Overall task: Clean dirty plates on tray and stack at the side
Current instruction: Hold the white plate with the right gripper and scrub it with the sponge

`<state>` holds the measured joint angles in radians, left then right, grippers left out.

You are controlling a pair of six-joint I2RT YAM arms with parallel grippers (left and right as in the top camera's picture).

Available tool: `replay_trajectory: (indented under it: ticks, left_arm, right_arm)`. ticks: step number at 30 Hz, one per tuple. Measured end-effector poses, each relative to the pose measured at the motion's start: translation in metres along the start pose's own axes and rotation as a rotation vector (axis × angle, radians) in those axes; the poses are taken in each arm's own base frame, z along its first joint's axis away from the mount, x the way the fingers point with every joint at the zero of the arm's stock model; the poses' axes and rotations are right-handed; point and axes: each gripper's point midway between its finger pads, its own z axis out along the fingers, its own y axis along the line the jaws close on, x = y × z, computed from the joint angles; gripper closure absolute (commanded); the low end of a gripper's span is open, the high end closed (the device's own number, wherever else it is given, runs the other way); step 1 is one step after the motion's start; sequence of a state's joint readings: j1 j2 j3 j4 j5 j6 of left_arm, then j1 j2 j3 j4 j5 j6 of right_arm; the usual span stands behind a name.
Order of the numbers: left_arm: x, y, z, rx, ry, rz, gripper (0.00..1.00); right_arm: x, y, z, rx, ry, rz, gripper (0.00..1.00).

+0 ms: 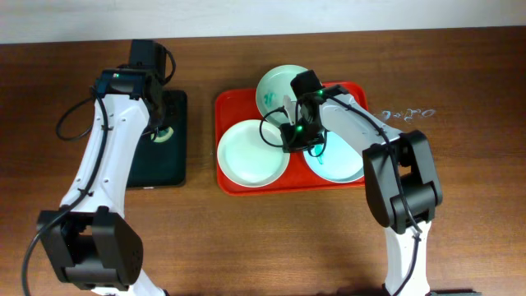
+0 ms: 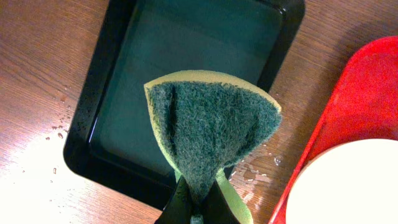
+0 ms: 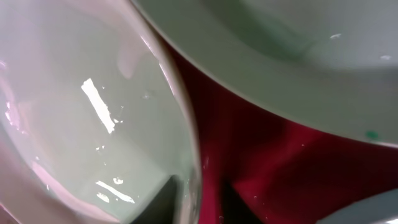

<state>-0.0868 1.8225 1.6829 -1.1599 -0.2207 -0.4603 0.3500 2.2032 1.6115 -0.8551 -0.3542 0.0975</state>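
Observation:
The red tray (image 1: 226, 107) holds three plates: a white plate (image 1: 246, 156) at the front left, a mint green plate (image 1: 275, 82) with teal smears at the back, and a pale blue plate (image 1: 341, 164) with teal smears at the front right. My right gripper (image 1: 294, 138) straddles the white plate's right rim (image 3: 186, 155), with one finger inside and one outside over the tray floor (image 3: 249, 143), closing on it (image 3: 199, 202). My left gripper (image 1: 160, 130) is shut on a green-and-yellow sponge (image 2: 211, 124) and holds it above the black tray (image 2: 93, 124).
The black tray (image 1: 168, 168) lies left of the red tray (image 2: 360, 87), and its floor looks wet. Water drops lie on the wood between them (image 2: 255, 171). Small clear drops or bits lie on the table at the back right (image 1: 408, 113).

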Motion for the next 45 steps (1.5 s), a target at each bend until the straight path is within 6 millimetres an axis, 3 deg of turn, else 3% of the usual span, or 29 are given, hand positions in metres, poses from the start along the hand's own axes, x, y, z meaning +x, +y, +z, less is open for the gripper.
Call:
replay_trajectory:
  ticks: [5, 9, 11, 16, 19, 22, 27, 30, 31, 34, 36, 38, 40, 42, 44, 45]
  left_arm:
    - [-0.001, 0.001, 0.0, 0.0, -0.001, -0.003, 1.0]
    - [-0.002, 0.0, 0.0, 0.003, -0.007, -0.005, 1.0]
    - [-0.002, 0.0, 0.0, 0.003, -0.007, -0.005, 1.0]
    - [-0.005, 0.006, 0.002, 0.007, -0.004, -0.025, 1.0]
    - [-0.005, 0.007, 0.002, 0.009, -0.001, -0.029, 1.0]
    - [-0.005, 0.006, 0.002, 0.016, 0.002, -0.029, 1.0]
    - [-0.004, 0.004, 0.002, 0.027, 0.006, -0.029, 1.0]
    - [-0.004, 0.003, 0.002, 0.03, 0.007, -0.029, 1.0]
    - [-0.004, 0.003, 0.002, 0.03, 0.007, -0.029, 1.0]
    - [-0.004, 0.003, 0.002, 0.033, 0.007, -0.029, 1.0]
    - [-0.004, 0.003, 0.002, 0.034, 0.007, -0.029, 1.0]
    - [-0.004, 0.003, 0.002, 0.034, 0.008, -0.029, 1.0]
    - [-0.004, 0.002, 0.002, 0.035, 0.006, -0.029, 1.0]
    - [-0.004, 0.002, 0.002, 0.035, 0.006, -0.029, 1.0]
    - [-0.004, 0.002, 0.002, 0.035, 0.006, -0.029, 1.0]
    - [-0.004, 0.002, 0.002, 0.035, 0.006, -0.029, 1.0]
  right_arm:
    - [0.005, -0.001, -0.011, 0.047, 0.051, 0.016, 0.96]
    - [-0.001, -0.001, -0.063, 0.292, 0.072, -0.035, 0.96]
    - [-0.011, 0.011, -0.086, 0.387, 0.032, -0.09, 0.96]
    - [-0.014, 0.04, -0.169, 0.85, -0.053, -0.289, 0.96]
    - [-0.013, 0.047, -0.198, 1.08, -0.082, -0.379, 0.96]
    - [-0.019, 0.07, -0.226, 1.319, -0.172, -0.488, 0.96]
    - [-0.022, 0.11, -0.253, 1.53, -0.306, -0.593, 0.96]
    - [-0.025, 0.117, -0.254, 1.538, -0.347, -0.587, 0.96]
    - [-0.03, 0.112, -0.254, 1.521, -0.364, -0.553, 0.96]
    - [-0.049, 0.063, -0.234, 1.308, -0.334, -0.373, 0.96]
    - [-0.058, 0.01, -0.21, 1.018, -0.261, -0.204, 0.96]
    - [-0.057, -0.056, -0.196, 0.609, -0.191, 0.025, 0.96]
    - [-0.053, -0.092, -0.2, 0.364, -0.192, 0.161, 0.96]
    - [-0.048, -0.129, -0.21, 0.224, -0.214, 0.279, 0.96]
    - [-0.034, -0.195, -0.225, 0.13, -0.267, 0.438, 0.96]
    - [-0.029, -0.209, -0.226, 0.116, -0.277, 0.472, 0.96]
